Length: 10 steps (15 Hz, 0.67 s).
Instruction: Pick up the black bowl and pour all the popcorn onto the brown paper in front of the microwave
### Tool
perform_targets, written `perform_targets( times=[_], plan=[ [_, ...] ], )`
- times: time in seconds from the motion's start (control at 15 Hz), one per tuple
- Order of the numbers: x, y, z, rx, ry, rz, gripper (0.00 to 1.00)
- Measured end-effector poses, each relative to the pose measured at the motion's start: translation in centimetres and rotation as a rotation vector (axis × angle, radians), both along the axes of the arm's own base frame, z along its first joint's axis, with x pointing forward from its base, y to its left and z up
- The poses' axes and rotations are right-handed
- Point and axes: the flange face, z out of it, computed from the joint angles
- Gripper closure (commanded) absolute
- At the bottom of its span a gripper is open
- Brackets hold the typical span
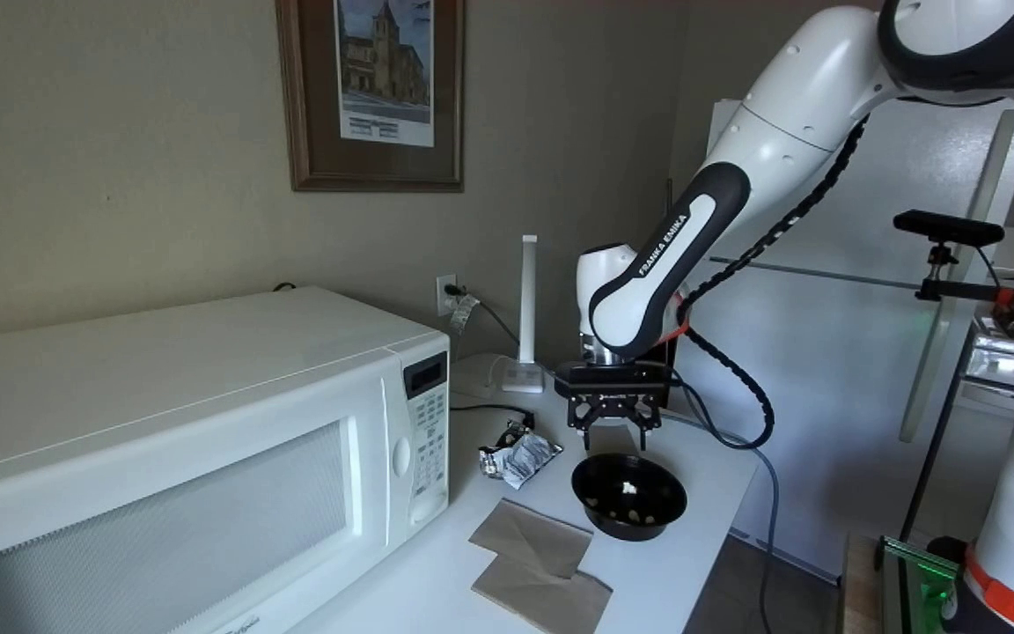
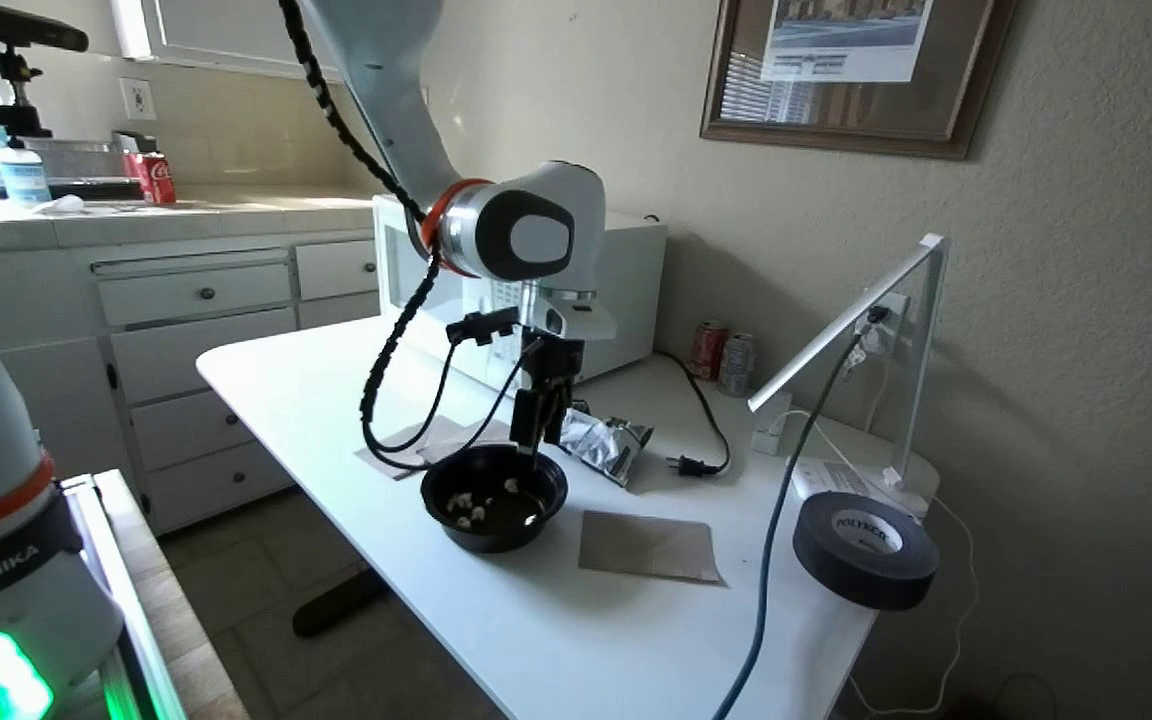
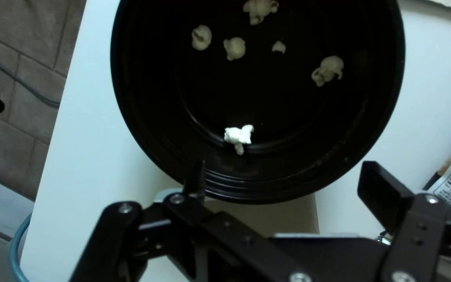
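The glossy black bowl [image 1: 628, 502] sits upright on the white table with several pieces of popcorn [image 3: 234, 48] inside. My gripper [image 1: 614, 438] points down just past the bowl's far rim, open, its fingers spread wide with nothing held. In the wrist view, the left fingertip [image 3: 196, 176] overlaps the rim while the right one stands beside it; whether either touches cannot be told. Brown paper [image 1: 532, 539] lies as two overlapping sheets between the bowl and the white microwave [image 1: 208, 440]. Another brown sheet [image 2: 648, 545] rests on the bowl's opposite side, partly hidden in the wrist view.
A silver foil packet [image 2: 601, 445] lies close to the bowl, with a black plug [image 2: 696, 466] beyond it. Farther along are a lamp [image 2: 911, 380], a tape roll [image 2: 866, 550] and two cans [image 2: 721, 355]. A cable [image 2: 776, 560] crosses the table; its edge runs near the bowl.
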Motion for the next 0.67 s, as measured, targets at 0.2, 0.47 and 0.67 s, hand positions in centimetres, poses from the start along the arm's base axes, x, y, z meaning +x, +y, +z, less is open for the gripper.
perform_targets(
  times=[0.2, 0.47, 0.67],
  plan=[
    [0.1, -0.1, 0.1, -0.002, -0.002, -0.001, 0.00],
    [0.0, 0.2, -0.8, 0.015, 0.012, -0.020, 0.00],
    [0.1, 0.5, -1.9, 0.024, 0.011, -0.027, 0.00]
  ],
)
